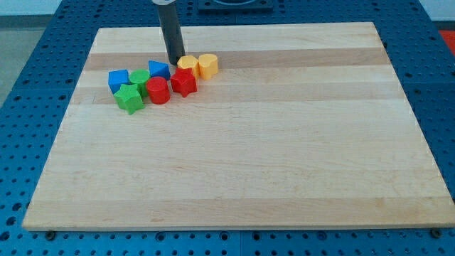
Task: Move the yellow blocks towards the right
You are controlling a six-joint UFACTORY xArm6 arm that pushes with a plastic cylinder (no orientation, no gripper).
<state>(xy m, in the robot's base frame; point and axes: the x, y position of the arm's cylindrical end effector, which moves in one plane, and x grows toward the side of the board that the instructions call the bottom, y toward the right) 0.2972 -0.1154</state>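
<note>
**Rod tip beside two yellow blocks on a wooden table**

A pale wooden table (234, 171) fills most of the view, lying on a blue perforated surface (28, 107). The near half of the table, toward the view's bottom, carries nothing; all the blocks sit in a cluster near the view's top left.

Nearest in the cluster is a green star-shaped block (130, 98). Just to its right stands a red cylinder (158, 91), and beside that a red star-shaped block (183, 82). Behind the green star lie a blue cube-like block (118, 79) and a second green block (140, 80), whose shape is hard to make out. A blue block (159, 70) sits a little farther back.

Farthest back are the two yellow blocks: one of rounded shape (188, 65), touching the red star, and a yellow heart-shaped block (207, 65) just to its right.

My tip (173, 61) rests on the table just left of the rounded yellow block, between it and the rear blue block. The arm has no gripper, only a dark upright rod.
</note>
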